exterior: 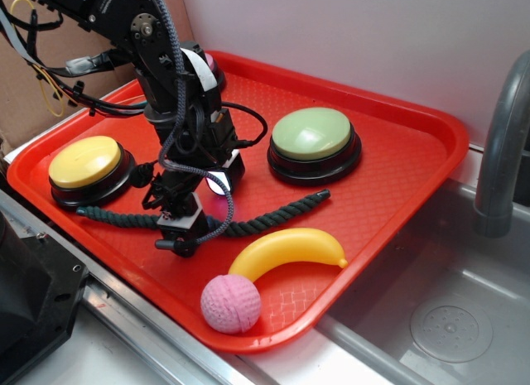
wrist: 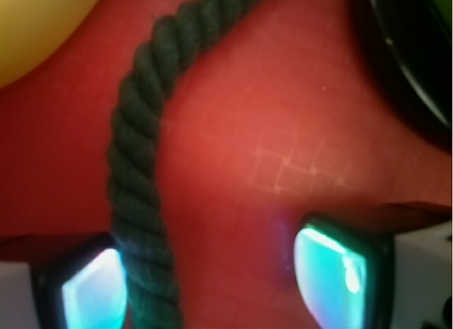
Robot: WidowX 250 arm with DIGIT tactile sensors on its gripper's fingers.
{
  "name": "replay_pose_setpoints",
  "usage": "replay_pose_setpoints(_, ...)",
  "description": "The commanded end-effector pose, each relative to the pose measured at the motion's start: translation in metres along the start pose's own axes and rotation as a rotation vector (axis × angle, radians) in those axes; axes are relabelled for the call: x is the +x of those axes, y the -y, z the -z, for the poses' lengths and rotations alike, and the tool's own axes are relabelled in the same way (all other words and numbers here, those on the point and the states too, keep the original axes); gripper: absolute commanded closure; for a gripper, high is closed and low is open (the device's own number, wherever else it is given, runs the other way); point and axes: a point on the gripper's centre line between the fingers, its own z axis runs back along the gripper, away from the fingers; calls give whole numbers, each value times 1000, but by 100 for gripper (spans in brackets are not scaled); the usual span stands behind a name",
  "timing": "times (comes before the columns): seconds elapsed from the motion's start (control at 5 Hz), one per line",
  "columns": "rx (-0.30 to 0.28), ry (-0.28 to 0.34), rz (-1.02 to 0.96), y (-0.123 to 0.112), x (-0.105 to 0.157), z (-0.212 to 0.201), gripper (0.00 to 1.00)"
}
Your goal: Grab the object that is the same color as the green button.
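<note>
The object, a dark green twisted rope (exterior: pixel 273 215), lies wavy across the red tray (exterior: pixel 397 178) in front of the green button (exterior: pixel 312 135). My gripper (exterior: pixel 178 240) is low over the rope's middle. In the wrist view the rope (wrist: pixel 138 180) runs between my fingers, close against the left one, and a wide gap of bare tray separates it from the right finger (wrist: pixel 329 279). The gripper (wrist: pixel 212 286) is open and holds nothing. The green button's black base (wrist: pixel 403 67) shows at the top right of the wrist view.
A yellow toy banana (exterior: pixel 290 248) and a pink knobbly ball (exterior: pixel 231 303) lie near the tray's front edge. A yellow-topped button (exterior: pixel 85 164) stands at the left, a pink-topped one (exterior: pixel 211 64) behind the arm. A sink (exterior: pixel 447 310) and faucet (exterior: pixel 505 145) are at the right.
</note>
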Motion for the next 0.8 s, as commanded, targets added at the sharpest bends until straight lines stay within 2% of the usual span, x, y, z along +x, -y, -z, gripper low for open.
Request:
replay_pose_setpoints(0.0,6,-25,-5,9,-3,7,100)
replay_pose_setpoints(0.2,4,-30,-15,8,-4,7,100)
replay_pose_setpoints(0.4,32,-70,-36,6,-5,5,100)
replay_pose_setpoints(0.6,42,-60,-86,3,-5,-3,100)
